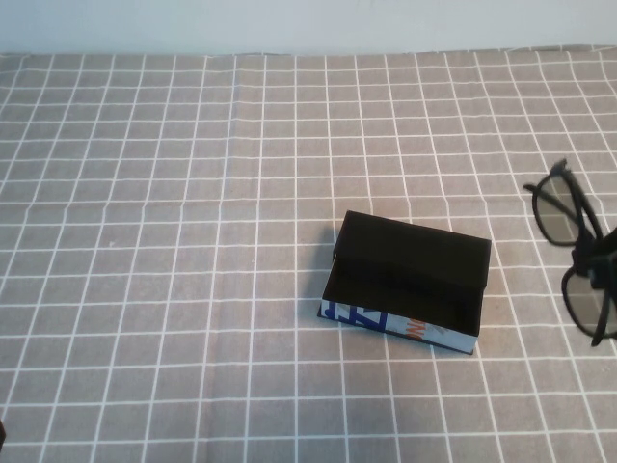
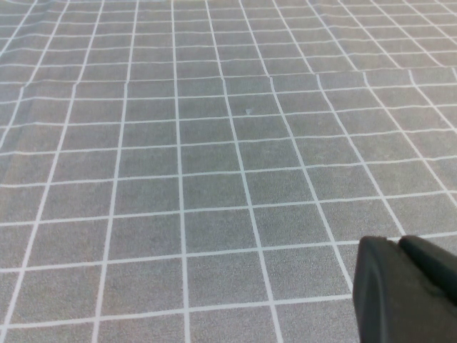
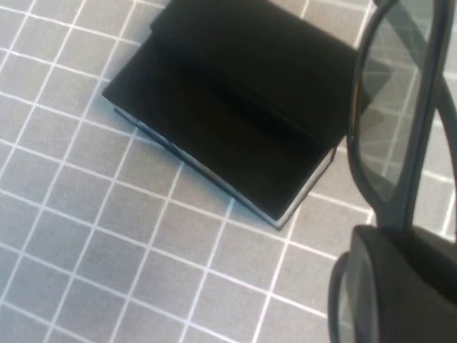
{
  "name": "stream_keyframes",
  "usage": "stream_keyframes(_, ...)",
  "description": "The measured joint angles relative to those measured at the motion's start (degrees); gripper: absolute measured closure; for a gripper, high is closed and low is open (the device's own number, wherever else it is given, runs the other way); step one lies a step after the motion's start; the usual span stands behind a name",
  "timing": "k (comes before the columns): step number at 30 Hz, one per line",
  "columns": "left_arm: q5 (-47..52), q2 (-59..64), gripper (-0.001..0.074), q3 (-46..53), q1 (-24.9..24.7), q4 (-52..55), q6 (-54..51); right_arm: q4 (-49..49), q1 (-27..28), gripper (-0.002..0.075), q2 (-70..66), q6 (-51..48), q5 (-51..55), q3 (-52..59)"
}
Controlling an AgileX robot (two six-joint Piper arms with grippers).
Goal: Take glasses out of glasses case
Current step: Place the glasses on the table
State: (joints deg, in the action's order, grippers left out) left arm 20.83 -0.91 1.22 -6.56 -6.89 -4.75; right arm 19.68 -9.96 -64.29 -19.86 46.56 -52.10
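Right of the glasses case (image 1: pixel 410 283), glasses (image 1: pixel 576 253) held aloft by my right gripper (image 1: pixel 600 262).
High view: frame's long axis runs near-to-far, clear of the case. Left wrist view: left gripper (image 2: pixel 407 289) over bare cloth, fingers together, farther away. Right wrist view: right gripper clamps the bridge; the case sits open, nothing inside.

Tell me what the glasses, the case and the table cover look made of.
Glasses, held off the table by the right gripper at the right edge: likely matte black plastic with thick rims and see-through tinted lenses. Glasses case: probably cardboard, matte black inside, with a white printed front and sharp folded edges. Table cover: grey checked fabric with faint creases. The left gripper hangs low above the cloth.
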Motion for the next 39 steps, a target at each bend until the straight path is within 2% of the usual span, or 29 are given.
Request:
stream_keyframes(7,0.00,0.00,0.0740,0.00,0.00,0.00,0.00,1.15,0.21,0.0722,0.12,0.00,-5.48,4.73)
stream_keyframes(29,0.00,0.00,0.0740,0.00,0.00,0.00,0.00,9.41,1.14,0.0722,-4.31,0.00,-11.49,5.47)
stream_keyframes(39,0.00,0.00,0.0740,0.00,0.00,0.00,0.00,13.63,1.14,0.0723,-7.10,-0.10,-23.24,15.75)
